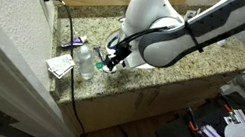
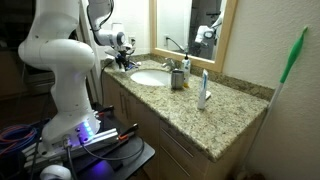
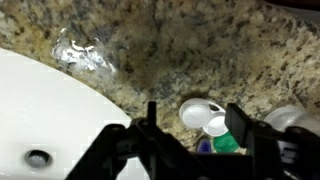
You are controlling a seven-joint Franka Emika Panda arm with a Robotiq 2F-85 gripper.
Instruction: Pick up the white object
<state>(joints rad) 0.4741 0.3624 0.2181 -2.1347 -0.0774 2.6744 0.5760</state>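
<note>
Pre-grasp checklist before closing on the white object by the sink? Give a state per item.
1. Jaws open: ok. The gripper has its fingers apart in the wrist view.
2. Target between the jaws: ok. The white object sits between them, nearer one finger.
3. Neighbours clear: not ok. A green item lies right against the white object, and a clear bottle stands just outside one finger.
4. Height over the target: low, the fingers are close to the counter.
5. Sink clear of the fingers: ok, it is off to the side.
</note>
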